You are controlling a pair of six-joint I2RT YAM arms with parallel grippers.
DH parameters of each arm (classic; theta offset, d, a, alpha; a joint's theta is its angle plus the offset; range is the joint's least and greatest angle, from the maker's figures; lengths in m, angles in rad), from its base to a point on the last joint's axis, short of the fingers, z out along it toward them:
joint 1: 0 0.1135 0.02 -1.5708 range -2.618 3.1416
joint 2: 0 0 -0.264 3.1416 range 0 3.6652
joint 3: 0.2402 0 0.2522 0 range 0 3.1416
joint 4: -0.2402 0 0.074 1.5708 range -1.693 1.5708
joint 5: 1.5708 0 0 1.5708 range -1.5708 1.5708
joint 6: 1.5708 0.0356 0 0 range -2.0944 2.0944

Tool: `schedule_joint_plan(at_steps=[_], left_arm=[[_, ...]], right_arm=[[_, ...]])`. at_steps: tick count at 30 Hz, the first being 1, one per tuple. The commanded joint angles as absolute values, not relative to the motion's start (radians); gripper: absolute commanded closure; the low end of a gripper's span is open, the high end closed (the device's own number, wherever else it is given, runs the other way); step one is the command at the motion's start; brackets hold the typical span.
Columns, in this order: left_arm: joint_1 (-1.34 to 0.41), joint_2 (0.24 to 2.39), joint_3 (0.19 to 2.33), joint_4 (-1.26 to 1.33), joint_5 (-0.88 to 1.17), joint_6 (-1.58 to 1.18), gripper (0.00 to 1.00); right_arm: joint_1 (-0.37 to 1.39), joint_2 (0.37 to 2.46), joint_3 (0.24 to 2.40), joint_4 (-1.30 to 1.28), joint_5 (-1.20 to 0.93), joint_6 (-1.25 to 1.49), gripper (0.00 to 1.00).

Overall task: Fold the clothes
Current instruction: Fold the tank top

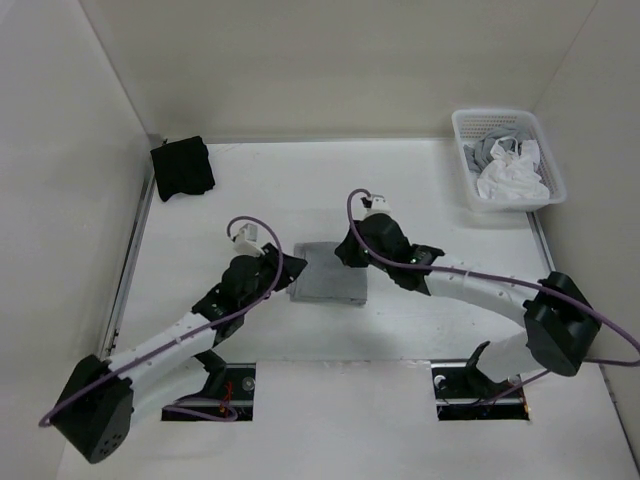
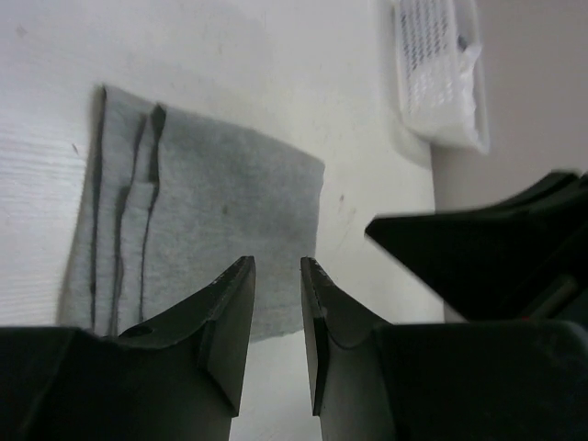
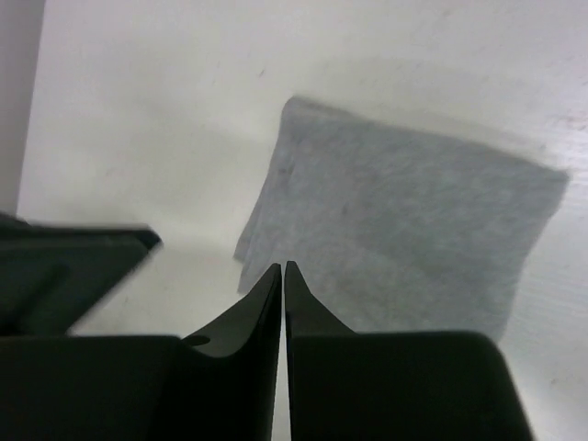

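Apparently nearly done: plain medium-grey soft knit tank top point(image 1: 328, 274) lies folded into compact rectangle mid-table, between grippers. Left gripper point(image 2: 276, 262) parted, empty; right gripper point(image 3: 283, 266) pinched closed, holding nothing. Only tidying likely left.

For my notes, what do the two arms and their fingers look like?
The left arm and right arm have white tubular links and bulky black joint housings, each trailed by a thin purple cable. The left gripper and right gripper end in matte black, tapered fingers. No markings visible.
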State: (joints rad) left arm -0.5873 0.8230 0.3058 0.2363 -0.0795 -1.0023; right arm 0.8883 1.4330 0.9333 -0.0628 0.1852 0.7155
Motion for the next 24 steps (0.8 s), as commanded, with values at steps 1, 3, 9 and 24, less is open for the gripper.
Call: schedule_joint_plan(at_steps=[1, 3, 9, 24], left_arm=[[-0.668, 0.955, 0.339, 0.420, -0.112, -0.980, 0.75], [-0.699, 1.030, 0.345, 0.463, -0.120, -0.977, 0.75], [-0.742, 1.189, 0.299, 0.567, -0.117, -1.015, 0.76], [-0.725, 1.229, 0.150, 0.592, -0.107, -1.057, 0.77]], right_arm=[[0.826, 1.454, 0.853, 0.133, 0.045, 0.729, 0.94], [0.794, 1.488, 0.832, 0.227, -0.032, 0.724, 0.95], [0.722, 1.689, 0.856, 0.449, -0.245, 0.794, 0.94], [0.602, 2.025, 0.925, 0.854, -0.386, 1.012, 0.91]])
